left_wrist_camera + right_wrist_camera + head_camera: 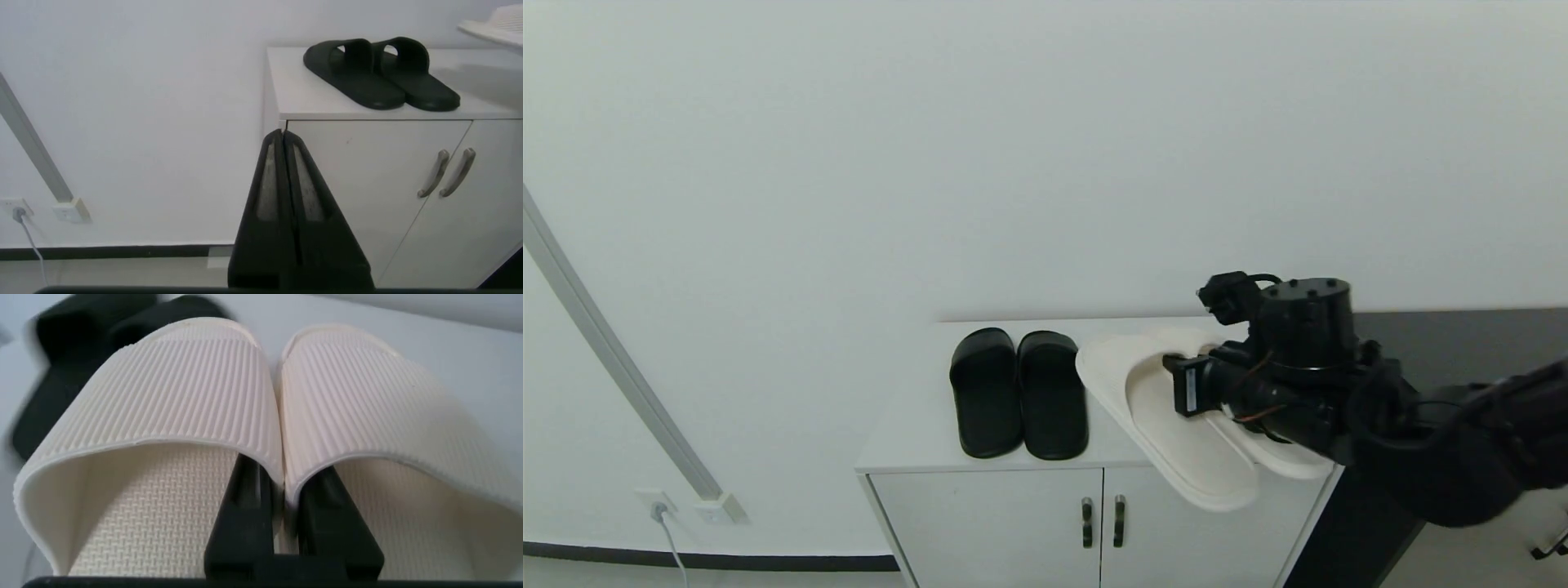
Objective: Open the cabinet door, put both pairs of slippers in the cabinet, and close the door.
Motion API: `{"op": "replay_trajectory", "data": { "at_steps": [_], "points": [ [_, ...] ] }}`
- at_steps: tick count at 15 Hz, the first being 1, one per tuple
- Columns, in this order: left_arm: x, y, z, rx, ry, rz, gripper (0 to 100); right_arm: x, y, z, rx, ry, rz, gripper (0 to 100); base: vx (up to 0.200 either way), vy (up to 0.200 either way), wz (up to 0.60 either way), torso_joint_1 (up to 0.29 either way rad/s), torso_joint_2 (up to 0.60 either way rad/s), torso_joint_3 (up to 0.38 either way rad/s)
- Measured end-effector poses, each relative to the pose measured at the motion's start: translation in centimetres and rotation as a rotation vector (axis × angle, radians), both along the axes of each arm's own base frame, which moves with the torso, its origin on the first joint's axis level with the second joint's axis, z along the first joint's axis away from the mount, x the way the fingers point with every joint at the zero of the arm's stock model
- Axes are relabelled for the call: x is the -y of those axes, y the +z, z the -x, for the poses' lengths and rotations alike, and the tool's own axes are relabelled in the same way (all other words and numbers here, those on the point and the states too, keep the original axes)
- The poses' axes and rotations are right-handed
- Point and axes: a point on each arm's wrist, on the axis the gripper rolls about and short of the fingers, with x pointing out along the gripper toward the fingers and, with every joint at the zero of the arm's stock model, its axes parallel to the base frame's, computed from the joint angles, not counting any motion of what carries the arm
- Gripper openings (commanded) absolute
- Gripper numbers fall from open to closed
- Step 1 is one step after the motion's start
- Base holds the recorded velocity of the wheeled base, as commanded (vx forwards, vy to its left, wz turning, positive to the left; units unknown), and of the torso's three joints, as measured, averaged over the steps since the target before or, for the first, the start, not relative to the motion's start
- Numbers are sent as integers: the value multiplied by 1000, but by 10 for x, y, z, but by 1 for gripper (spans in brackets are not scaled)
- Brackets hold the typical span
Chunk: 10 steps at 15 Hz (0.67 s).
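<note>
Currently we see the cabinet (988, 523) doors shut, black slippers (1018, 392) on top. Right gripper (282, 514) pinches the white slippers (1192, 457) tilted over the top's right end. Left gripper (283, 163) pressed together.

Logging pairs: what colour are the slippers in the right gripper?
Cream slippers, clearest in right wrist view.

Black right arm (1421, 445), round screw-topped wrist housing (1308, 320), reddish wires (1255, 369), tapered black left pincer (283, 132)
</note>
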Motion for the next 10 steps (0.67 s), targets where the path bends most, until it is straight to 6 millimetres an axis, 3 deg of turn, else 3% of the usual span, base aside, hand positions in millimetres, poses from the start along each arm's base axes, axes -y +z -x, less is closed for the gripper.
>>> {"op": "replay_trajectory", "data": {
  "at_steps": [5, 8, 10],
  "points": [
    [0, 0, 0, 0, 1, 1, 0, 37, 15, 83, -94, 274, 3, 0, 0, 0, 0, 0, 0, 0],
    [0, 0, 0, 0, 0, 1, 0, 41, 22, 98, -74, 310, -12, 0, 0, 0, 0, 0, 0, 0],
    [0, 0, 0, 0, 0, 1, 0, 42, 24, 101, -70, 313, -16, 0, -200, 0, 0, 5, 0, -2]
  ]
}}
